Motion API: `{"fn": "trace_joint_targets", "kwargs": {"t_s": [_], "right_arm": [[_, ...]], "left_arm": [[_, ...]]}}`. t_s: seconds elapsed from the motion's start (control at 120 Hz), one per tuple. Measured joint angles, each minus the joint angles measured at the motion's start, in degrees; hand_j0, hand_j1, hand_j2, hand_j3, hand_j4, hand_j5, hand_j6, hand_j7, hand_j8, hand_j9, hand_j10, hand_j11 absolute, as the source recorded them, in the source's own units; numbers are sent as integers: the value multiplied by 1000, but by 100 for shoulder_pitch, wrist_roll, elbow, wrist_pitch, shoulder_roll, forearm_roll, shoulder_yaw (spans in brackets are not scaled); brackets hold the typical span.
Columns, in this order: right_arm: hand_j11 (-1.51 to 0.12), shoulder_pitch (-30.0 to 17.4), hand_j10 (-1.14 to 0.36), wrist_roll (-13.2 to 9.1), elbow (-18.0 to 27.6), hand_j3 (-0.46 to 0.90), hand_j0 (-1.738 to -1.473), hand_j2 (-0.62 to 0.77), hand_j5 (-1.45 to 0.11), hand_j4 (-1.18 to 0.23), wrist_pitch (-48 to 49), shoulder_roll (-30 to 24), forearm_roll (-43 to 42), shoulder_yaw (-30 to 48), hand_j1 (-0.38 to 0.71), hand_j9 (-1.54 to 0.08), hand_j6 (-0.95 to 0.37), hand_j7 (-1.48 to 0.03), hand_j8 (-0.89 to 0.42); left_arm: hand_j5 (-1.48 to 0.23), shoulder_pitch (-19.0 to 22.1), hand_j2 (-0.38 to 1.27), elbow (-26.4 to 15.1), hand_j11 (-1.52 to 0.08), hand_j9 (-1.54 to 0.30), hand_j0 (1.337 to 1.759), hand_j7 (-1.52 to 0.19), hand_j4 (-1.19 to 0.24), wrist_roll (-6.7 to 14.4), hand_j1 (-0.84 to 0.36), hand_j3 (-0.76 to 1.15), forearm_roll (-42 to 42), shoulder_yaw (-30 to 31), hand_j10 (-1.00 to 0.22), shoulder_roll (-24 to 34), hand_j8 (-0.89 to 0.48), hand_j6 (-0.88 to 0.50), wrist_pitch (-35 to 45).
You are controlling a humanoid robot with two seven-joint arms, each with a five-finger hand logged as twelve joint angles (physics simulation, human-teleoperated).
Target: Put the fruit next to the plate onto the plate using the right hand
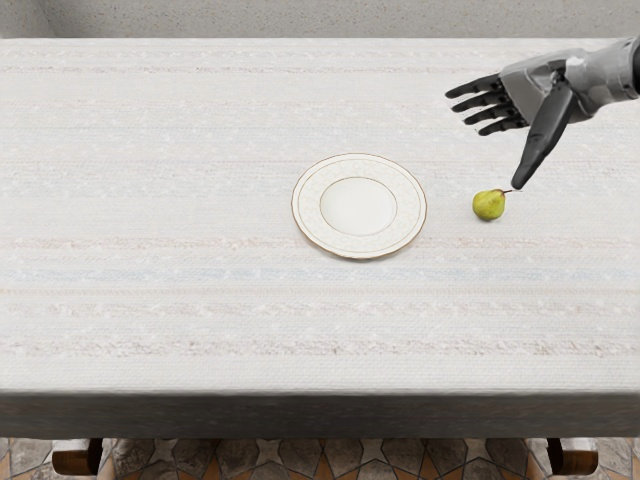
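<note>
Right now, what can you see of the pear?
The pear is small, yellow-green and smooth-skinned, with a short brown stem pointing right. It lies on the table, right of the plate and apart from it. The right hand hovers nearby, fingers spread. Its thumb tip is near the stem, contact unclear.

1. worktop (200, 320): covered in matt, pale woven cloth with faint stripes.
2. plate (359, 240): smooth, glazed-looking white ceramic, thin darker rim line.
3. pear (488, 205): smooth yellow-green skin, slight sheen.
4. right hand (510, 100): grey metal-like shell, matt black fingers (478, 103).
</note>
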Motion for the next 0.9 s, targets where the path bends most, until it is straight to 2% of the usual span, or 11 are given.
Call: {"fn": "trace_joint_targets", "kwargs": {"t_s": [0.158,0.275,0.325,0.458,0.583,0.75,0.9], "right_arm": [[0,-5,-1,0,-43,0,-1658,-1,0,-2,8,-29,-27,-94,-349,0,-2,0,-2],[0,8,-1,0,-227,0,-1658,0,0,-2,-84,127,-382,-102,-349,0,-2,0,-2],[0,7,-1,0,-306,0,-1658,0,0,-2,-373,353,-664,-143,-349,0,-2,0,-2],[0,55,-2,0,-506,0,-1658,0,0,-2,-1891,1326,-1582,-783,-349,0,-3,0,-2],[0,102,-2,0,-822,0,-1658,0,0,-2,-2476,2002,-1913,-1515,-349,0,-3,0,-3],[0,112,-2,0,-1201,0,-1658,0,0,-3,-2676,2350,-2230,-2194,-349,0,-4,0,-3],[0,64,-2,0,-1341,0,-1658,0,0,-2,-2757,2463,-2328,-2414,-349,0,-4,0,-3]], "left_arm": [[-6,1,1,0,-6,-6,1658,-6,-4,0,343,0,0,0,-4,0,-4,-4,-1],[-6,0,1,0,-6,-6,1658,-6,-4,0,343,0,0,0,-4,0,-4,-4,0],[-6,0,1,0,-6,-6,1658,-6,-4,0,343,0,0,0,-4,0,-4,-4,0],[-6,0,1,1,-6,-6,1658,-6,-4,0,343,0,0,0,-4,0,-4,-4,1],[-6,0,1,0,-6,-6,1658,-6,-4,0,343,0,0,1,-4,0,-4,-4,-1],[-6,0,1,0,-6,-6,1658,-6,-4,0,343,0,0,1,-4,0,-4,-4,-2],[-6,0,1,0,-6,-6,1658,-6,-4,0,343,0,0,1,-4,0,-4,-4,-3]]}}
